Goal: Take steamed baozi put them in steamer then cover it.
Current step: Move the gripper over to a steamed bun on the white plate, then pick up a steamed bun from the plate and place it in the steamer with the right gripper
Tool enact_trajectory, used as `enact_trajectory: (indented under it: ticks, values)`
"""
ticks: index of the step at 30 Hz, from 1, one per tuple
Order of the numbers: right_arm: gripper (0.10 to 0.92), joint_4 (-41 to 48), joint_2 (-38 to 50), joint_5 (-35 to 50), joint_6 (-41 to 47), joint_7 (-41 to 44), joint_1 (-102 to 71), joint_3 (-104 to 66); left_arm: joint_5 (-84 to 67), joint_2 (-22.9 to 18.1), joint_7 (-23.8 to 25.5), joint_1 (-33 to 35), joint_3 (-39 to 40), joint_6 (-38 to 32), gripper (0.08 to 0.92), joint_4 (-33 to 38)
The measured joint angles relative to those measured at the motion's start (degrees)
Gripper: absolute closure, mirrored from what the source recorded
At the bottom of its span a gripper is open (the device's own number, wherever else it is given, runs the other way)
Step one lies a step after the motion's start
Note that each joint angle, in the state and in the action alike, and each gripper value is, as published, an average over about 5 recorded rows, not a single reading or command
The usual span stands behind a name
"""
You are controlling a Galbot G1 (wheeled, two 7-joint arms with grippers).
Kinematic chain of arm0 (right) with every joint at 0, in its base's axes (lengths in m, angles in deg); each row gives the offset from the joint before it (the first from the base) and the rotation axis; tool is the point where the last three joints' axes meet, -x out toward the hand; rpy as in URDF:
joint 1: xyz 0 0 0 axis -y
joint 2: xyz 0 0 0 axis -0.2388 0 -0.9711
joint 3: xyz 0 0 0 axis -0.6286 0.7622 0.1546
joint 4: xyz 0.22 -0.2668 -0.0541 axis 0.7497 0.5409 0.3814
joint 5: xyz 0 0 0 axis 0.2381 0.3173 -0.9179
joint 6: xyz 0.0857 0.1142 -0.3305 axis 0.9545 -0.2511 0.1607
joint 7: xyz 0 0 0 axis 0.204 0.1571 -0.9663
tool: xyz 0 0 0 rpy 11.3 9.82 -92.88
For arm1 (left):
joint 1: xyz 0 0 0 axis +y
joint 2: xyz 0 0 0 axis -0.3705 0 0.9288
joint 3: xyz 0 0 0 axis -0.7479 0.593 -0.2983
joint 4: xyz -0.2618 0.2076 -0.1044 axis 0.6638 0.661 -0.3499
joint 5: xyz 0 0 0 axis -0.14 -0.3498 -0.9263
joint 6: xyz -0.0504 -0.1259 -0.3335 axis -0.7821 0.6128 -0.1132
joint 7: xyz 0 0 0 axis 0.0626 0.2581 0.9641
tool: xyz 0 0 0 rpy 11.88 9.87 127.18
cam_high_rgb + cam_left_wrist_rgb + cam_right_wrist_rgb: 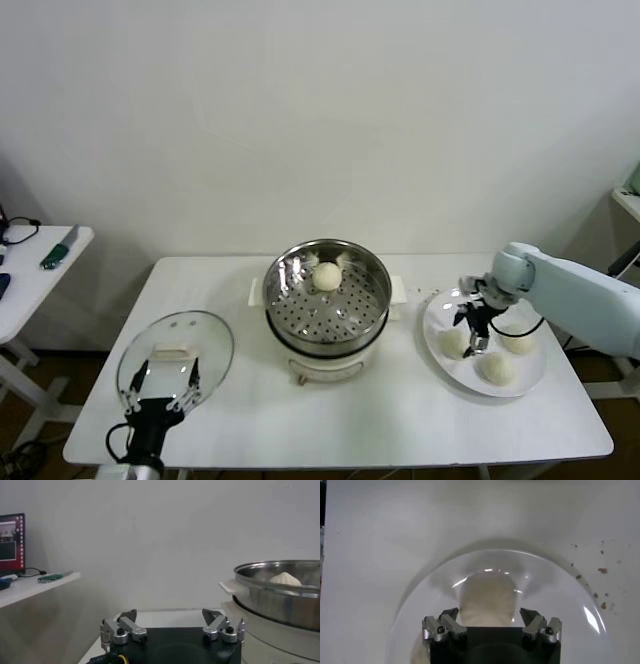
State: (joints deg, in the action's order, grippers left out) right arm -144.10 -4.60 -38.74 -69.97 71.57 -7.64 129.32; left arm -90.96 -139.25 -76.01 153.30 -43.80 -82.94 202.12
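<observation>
Right gripper (478, 335): jaws apart, poised over a bun on the white plate (437, 350), nothing clamped. Left gripper (160, 388): jaws apart, parked over the cover (205, 335).

Steamed baozi: one (327, 276) in the steamer (290, 325), smooth, cream-white; three on the plate. Judged a quarter loaded.

Cover: flat on the table (400, 410), left of the steamer; covering not yet done.

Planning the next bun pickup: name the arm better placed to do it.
Right. The right gripper hangs open-jawed over the plate, straddling one baozi. The left gripper waits by the cover, across the steamer.
</observation>
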Motion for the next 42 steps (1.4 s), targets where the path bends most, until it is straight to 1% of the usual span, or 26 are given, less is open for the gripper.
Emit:
enact_trajectory:
  ticks: [10,16,20,25,31,37,42]
  values:
    - [0.313,1.29,-0.43,-0.15,-0.55,0.35,-0.58,-1.00,0.00,-0.09,-0.12,-0.02,0.12,0.07,0.177,0.02]
    - [0.339,1.18,-0.17,0.87,-0.55,0.49,0.59,-0.61,-0.01,-0.24,-0.22,0.14,0.20,0.06,0.177,0.07]
    - [0.346,0.86,-0.13,3.11,-0.37,0.53,3.30,1.30,-0.01,-0.27,-0.25,0.24,0.27,0.06,0.177,0.20]
    - [0.344,0.75,-0.93,8.35,-0.25,0.67,10.06,6.44,-0.01,-0.26,-0.26,0.34,0.62,0.05,0.177,0.46]
    - [0.338,0.82,-3.72,17.57,-0.08,0.73,21.68,15.61,-0.07,-0.44,-0.42,0.10,1.41,0.18,0.177,0.88]
    - [0.338,-0.15,-8.59,27.31,1.06,0.48,32.33,23.82,-0.24,-0.60,-0.53,0.03,2.40,0.48,0.177,1.36]
    - [0.338,-0.86,-14.03,34.25,2.47,-0.36,37.57,27.93,-0.18,-0.17,-0.46,0.50,3.29,0.31,0.177,1.69]
